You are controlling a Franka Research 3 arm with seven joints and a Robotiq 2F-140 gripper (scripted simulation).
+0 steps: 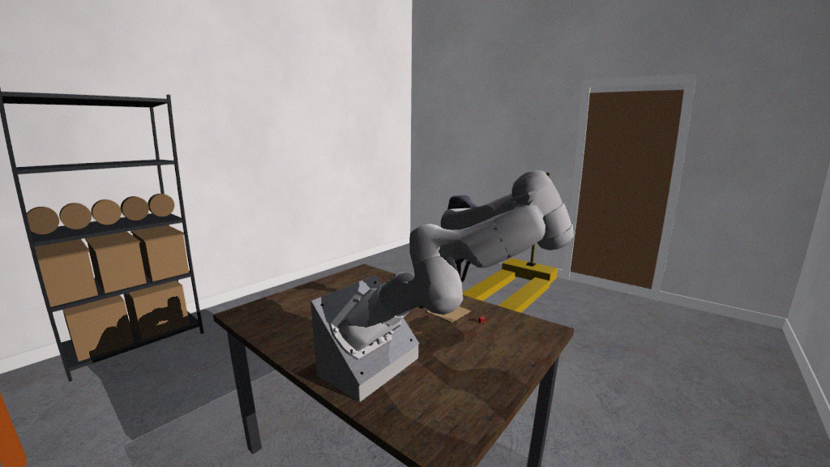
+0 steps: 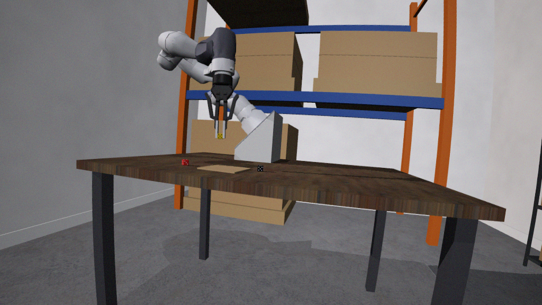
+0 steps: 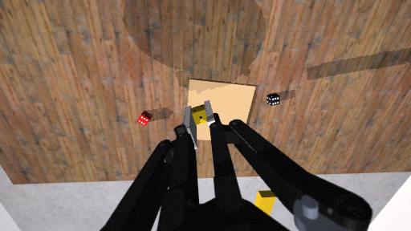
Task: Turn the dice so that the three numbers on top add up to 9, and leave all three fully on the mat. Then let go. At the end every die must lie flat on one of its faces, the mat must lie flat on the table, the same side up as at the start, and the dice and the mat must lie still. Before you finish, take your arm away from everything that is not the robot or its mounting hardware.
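Note:
My gripper (image 2: 220, 136) (image 3: 200, 111) is shut on the yellow die (image 2: 219, 135) (image 3: 198, 116), well above the table over the mat's area. One pip shows on the yellow die's face toward the wrist camera; several show on its side in the exterior view. The tan mat (image 1: 458, 315) (image 2: 223, 169) (image 3: 234, 102) lies flat on the table. The red die (image 1: 481, 319) (image 2: 184, 162) (image 3: 144, 119) lies off the mat to the left in the wrist view, its bright face showing several pips. The black die (image 2: 260, 168) (image 3: 273, 99) lies off its right side, also showing several pips.
The wooden table (image 1: 464, 377) (image 2: 341, 186) (image 3: 80, 60) carries the arm's angled base (image 1: 371, 354) (image 2: 257, 142). A rack with large boxes stands behind the base in the exterior view. A yellow pallet lifter (image 1: 525, 290) stands on the floor beyond the table.

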